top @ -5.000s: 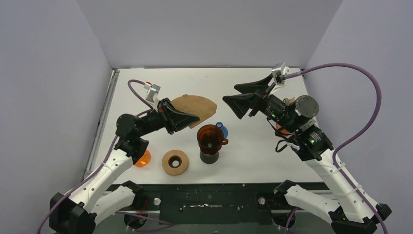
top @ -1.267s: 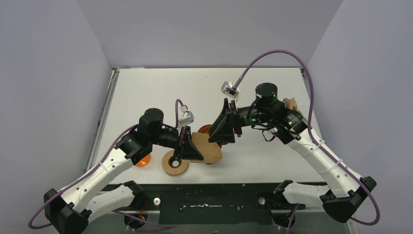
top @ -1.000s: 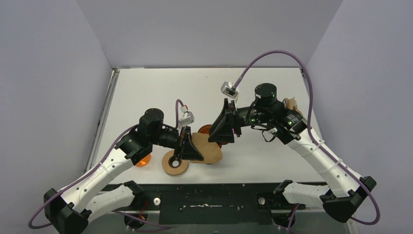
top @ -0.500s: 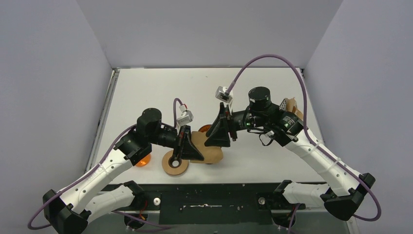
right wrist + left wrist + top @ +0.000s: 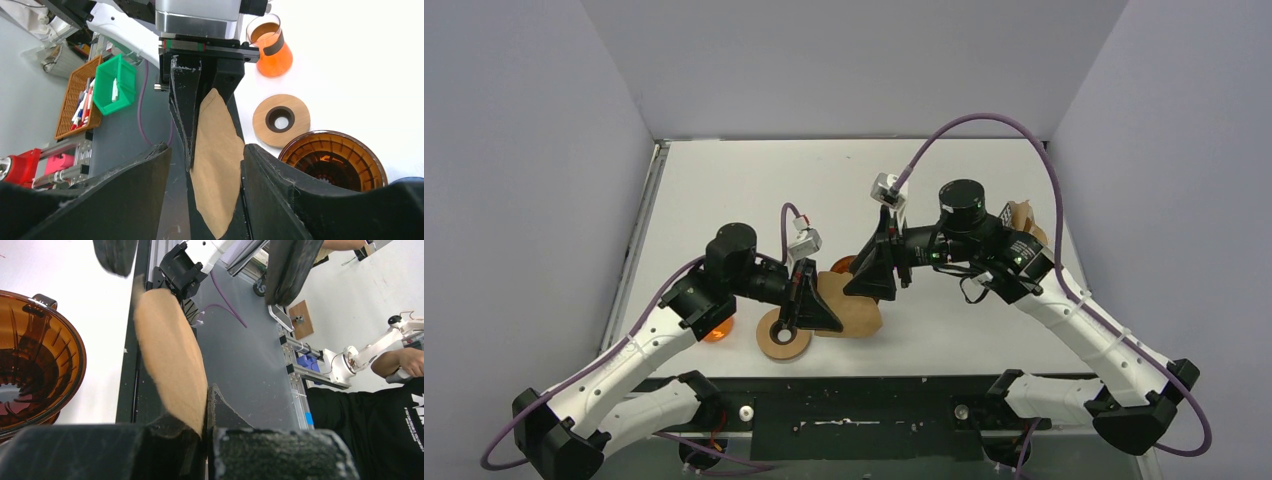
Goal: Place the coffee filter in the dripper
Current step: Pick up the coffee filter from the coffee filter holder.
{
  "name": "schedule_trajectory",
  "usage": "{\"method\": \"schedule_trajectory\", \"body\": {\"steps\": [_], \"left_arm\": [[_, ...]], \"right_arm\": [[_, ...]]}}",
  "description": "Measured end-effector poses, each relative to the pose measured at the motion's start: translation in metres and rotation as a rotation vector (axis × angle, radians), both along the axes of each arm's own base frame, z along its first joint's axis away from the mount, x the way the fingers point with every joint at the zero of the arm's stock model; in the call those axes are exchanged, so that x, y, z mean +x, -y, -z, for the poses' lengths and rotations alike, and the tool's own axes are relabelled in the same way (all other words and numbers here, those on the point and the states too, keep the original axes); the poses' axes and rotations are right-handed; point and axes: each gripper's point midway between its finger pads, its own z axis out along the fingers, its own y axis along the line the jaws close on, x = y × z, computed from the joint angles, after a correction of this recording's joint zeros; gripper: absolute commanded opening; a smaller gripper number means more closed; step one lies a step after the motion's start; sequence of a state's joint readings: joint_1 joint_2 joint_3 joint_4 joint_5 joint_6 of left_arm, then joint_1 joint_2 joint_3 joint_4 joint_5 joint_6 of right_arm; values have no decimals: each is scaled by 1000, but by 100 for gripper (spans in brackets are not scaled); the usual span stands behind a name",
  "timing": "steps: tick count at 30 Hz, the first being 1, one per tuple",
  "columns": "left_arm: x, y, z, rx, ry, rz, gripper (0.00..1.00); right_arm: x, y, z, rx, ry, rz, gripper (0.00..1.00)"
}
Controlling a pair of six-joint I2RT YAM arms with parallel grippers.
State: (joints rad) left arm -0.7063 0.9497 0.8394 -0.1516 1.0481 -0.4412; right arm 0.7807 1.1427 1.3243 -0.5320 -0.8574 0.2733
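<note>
Both arms have swung in toward the middle since five seconds ago. With them the filter (image 5: 854,312) has come from the far side of the table (image 5: 724,190) to the near side, beside the dripper (image 5: 842,265).

From above, the left arm is covering most of the flask (image 5: 717,328), while the ring (image 5: 766,343) is lying in plain sight. The left gripper (image 5: 824,318) is hiding part of the filter. The right gripper (image 5: 864,282) is masking the dripper, so only an orange sliver is showing.

The left wrist view is giving what the top view is not. The left gripper (image 5: 206,412) is clenching the filter (image 5: 172,352) by its lower edge, and the paper is standing edge-on and bowing. The dripper (image 5: 35,380) is sitting to its left, apart from the paper, so the filter is not in it. Right fingers (image 5: 116,254) are hanging on either side of the filter's far end. A person (image 5: 385,435) is showing at the right edge.

The right wrist view is showing the right gripper (image 5: 206,150) released, with its jaws standing wide on either side of the filter (image 5: 217,165). Whether the paper is brushing the right-hand finger cannot be told. Off the table, a basket (image 5: 75,97) and a green bin (image 5: 114,82) are sitting at the left. On the table, the flask (image 5: 270,50), ring (image 5: 281,141) and dripper (image 5: 332,160) are lying apart from each other.

Counted: one filter, one dripper, one ring, one flask, two grippers.
</note>
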Motion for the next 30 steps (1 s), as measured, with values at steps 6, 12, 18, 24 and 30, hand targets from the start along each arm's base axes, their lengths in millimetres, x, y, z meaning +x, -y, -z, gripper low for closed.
{"method": "schedule_trajectory", "body": {"steps": [6, 12, 18, 24, 30], "left_arm": [[-2, -1, -2, -6, 7, 2, 0], [-4, -1, -4, -10, 12, 6, 0], [-4, -1, -4, -11, 12, 6, 0], [-2, 0, -3, -13, 15, 6, 0], [0, 2, -2, -11, 13, 6, 0]], "right_arm": [[3, 4, -16, 29, 48, 38, 57], [5, 5, -17, 28, 53, 49, 56], [1, 3, -13, 17, 39, 22, 53], [-6, -2, -4, -8, 25, -21, 53], [-10, -3, 1, -23, 18, -37, 52]]}}
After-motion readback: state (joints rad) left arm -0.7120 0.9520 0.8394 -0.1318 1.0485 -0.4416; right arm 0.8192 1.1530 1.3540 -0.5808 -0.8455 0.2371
